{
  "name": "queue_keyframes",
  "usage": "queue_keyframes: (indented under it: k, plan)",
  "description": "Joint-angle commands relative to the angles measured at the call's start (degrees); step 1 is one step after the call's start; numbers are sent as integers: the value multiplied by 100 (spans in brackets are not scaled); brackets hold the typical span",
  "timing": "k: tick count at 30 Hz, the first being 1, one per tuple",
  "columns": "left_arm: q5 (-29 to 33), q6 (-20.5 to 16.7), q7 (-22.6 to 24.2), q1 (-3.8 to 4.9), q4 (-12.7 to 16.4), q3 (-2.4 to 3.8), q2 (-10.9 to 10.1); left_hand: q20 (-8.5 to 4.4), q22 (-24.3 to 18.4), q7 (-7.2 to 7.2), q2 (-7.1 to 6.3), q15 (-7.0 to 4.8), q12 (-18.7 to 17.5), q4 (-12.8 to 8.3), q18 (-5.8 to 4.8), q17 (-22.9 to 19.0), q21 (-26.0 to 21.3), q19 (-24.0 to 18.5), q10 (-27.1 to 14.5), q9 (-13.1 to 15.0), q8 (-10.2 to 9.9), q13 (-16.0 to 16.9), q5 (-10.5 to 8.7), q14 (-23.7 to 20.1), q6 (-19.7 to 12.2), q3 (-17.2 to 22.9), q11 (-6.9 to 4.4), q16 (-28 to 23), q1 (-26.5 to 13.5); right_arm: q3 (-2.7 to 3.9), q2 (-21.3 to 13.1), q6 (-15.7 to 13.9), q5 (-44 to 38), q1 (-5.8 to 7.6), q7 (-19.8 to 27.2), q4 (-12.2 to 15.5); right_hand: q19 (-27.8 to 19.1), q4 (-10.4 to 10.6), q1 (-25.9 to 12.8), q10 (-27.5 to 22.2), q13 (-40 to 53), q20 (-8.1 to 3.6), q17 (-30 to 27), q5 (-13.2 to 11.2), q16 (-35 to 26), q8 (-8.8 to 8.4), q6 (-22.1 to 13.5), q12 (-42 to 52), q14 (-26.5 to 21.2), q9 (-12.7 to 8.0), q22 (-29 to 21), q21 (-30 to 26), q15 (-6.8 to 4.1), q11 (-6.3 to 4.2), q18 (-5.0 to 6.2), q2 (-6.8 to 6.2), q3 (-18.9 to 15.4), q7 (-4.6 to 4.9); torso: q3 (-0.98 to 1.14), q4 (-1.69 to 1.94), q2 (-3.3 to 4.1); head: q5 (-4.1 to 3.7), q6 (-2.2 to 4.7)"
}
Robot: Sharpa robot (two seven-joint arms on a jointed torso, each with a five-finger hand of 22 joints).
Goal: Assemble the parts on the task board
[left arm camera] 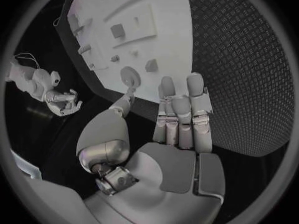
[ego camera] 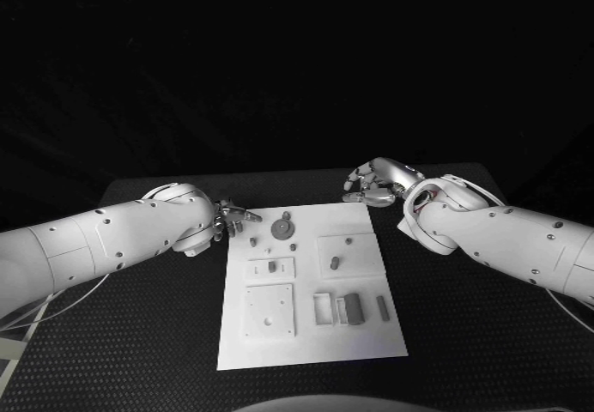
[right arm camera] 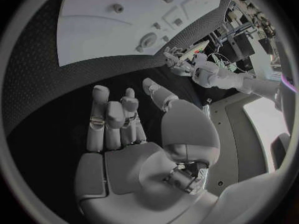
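The white task board lies in the middle of the black table. Grey parts sit on it: a round disc near the far edge, a small peg, a dark block and a short bar. My left hand hovers at the board's far left corner, fingers partly curled and close together, holding nothing. My right hand is past the far right corner, off the board, also empty. In the left wrist view the palm faces the board, with the disc just beyond the thumb. The right wrist view shows the bare palm.
Black textured table surrounds the board on every side. Raised white fixtures stand on the board's near left part. The right wrist view shows the board and the left hand beyond it.
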Motion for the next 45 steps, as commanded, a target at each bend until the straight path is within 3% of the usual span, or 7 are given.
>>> queue_keyframes:
  k: [1,2,3,8,17,30,45]
  plan:
    - [76,552,-98,5,-80,-3,83,-38,137,33,385,-34,-11,-219,168,6,50,-11,54,-14,23,4,74,-18,16,-173,10,22,161,3,14,46,-2,-2,12,-3,-8,-22,-13,-21,-7,9,7,11,-28,-39,101,-28,20,3,104,-36,13,4,75,25,-7,132,1,0,-2,3,-2]
    - [83,580,-79,4,-92,-3,100,-42,135,33,496,-32,-19,-339,160,4,66,-19,60,-24,17,3,147,-17,23,-246,8,22,226,3,17,48,-2,-2,12,-4,-8,-23,-13,-21,-7,9,7,11,-28,-39,101,-28,20,3,104,-36,13,4,75,25,-7,132,0,-1,-1,2,-2]
    - [84,625,-57,3,-106,-4,118,-53,132,30,494,-32,-25,-457,160,-1,80,-14,68,-34,12,3,147,-11,33,-235,-2,19,353,3,19,50,-2,-2,12,-7,-8,-23,-13,-21,-7,9,7,11,-28,-39,101,-28,20,3,104,-36,13,4,75,25,-7,132,0,-1,-1,2,-2]
    - [159,762,-47,2,-173,-8,189,-61,117,31,255,-33,-51,-525,137,-24,97,3,93,-80,-9,-6,113,13,63,-128,-1,-2,496,3,24,56,-3,-3,7,-11,-8,-23,-14,-21,-7,9,7,11,-28,-40,101,-27,20,3,104,-37,13,5,75,26,-8,132,-5,-1,1,-8,-7]
    - [258,929,-71,1,-299,-14,244,-84,121,21,255,-43,-79,-556,110,-26,138,26,151,-129,-15,-5,693,48,120,-73,-10,22,394,3,26,58,-3,-4,8,-14,-8,-25,-12,-22,-7,9,7,11,-28,-41,100,-27,20,3,104,-37,14,5,75,27,-7,133,2,4,-3,-19,-16]
    - [309,1007,-39,-3,-362,-75,344,-86,119,22,224,-42,-87,-563,103,-27,145,23,157,-139,-16,-3,747,47,126,-79,-9,25,317,3,28,62,-3,-12,8,-12,-7,-26,-13,-22,-7,10,7,11,-28,-43,101,-26,21,4,105,-38,15,6,75,30,-7,134,2,-1,-3,-30,-28]
    - [298,977,-13,-5,-424,-82,408,-90,117,26,288,-39,-101,-582,102,-34,143,8,146,-149,-24,-5,752,36,110,-45,-6,18,290,3,25,66,-3,-13,2,-13,-6,-26,-16,-22,-8,10,8,10,-28,-44,102,-25,22,5,105,-38,16,7,75,33,-8,135,0,6,-8,-48,-24]
